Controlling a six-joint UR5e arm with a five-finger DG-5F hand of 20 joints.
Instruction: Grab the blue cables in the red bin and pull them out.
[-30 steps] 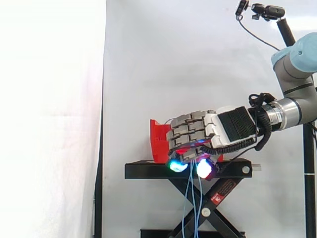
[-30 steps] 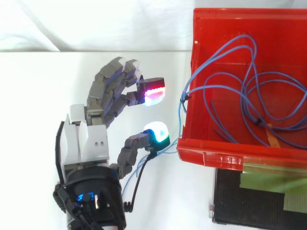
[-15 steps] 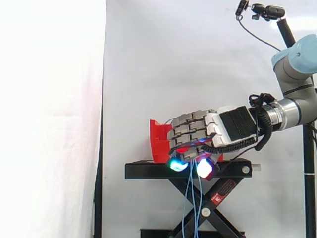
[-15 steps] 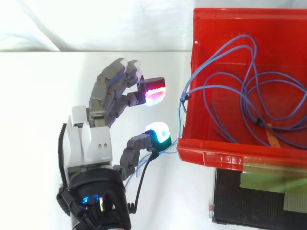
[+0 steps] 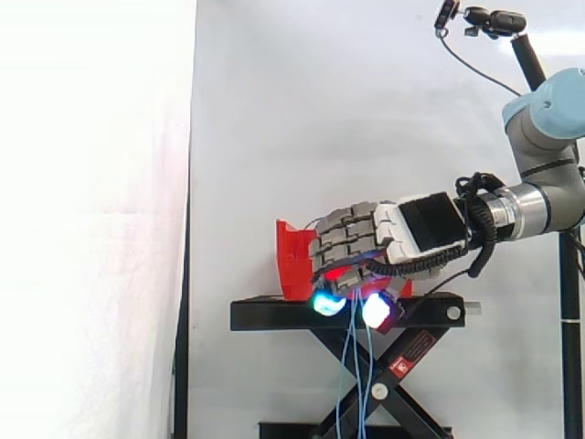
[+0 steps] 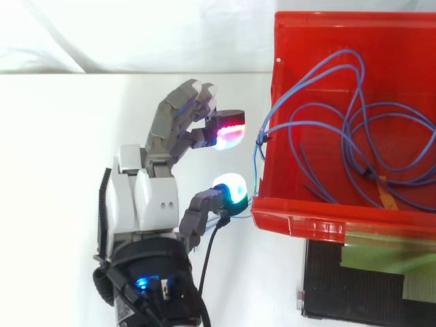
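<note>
The hand (image 6: 146, 204) hovers beside the red bin (image 6: 300, 221). Blue cables (image 6: 257, 160) coil in the bin beyond it, with strands hanging beneath it. Whether it grips them is unclear. Ideally, secure several strands, then pull steadily away.

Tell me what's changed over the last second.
The hand has shifted sideways, closer to the red bin, to the right in the top view. The bin has not moved. The blue cables coiled inside it, and the strands hanging over its wall, lie as before.
</note>
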